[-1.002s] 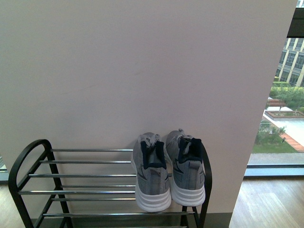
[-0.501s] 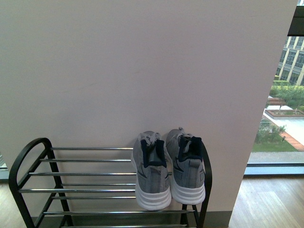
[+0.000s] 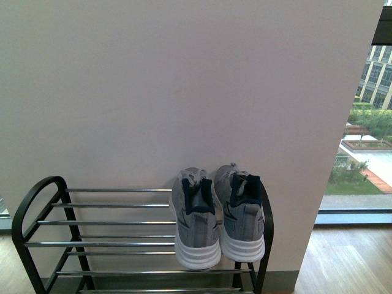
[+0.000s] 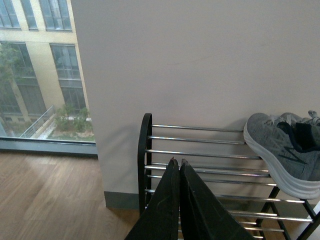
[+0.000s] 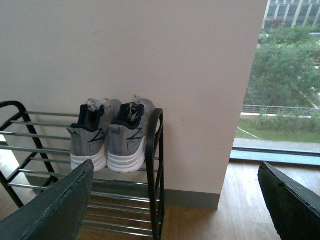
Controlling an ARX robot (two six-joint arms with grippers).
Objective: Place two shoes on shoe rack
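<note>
Sneakers (image 3: 217,217) hog the rack (image 3: 37,196) right end; left gripper (image 4: 179,162) closed, right gripper (image 5: 175,167) gaping, empty. I'd set the next pair left.

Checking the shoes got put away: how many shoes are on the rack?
2, side by side on the top shelf of the shoe rack, at its right end: the left sneaker and the right sneaker. Lower shelves are partly cropped; more may be hidden.

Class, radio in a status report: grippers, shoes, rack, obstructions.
Left gripper shut, empty. Right gripper open, empty. Grey knit sneakers, white soles, on top shelf of black-framed chrome-rod shoe rack, right end. No obstruction in view.
</note>
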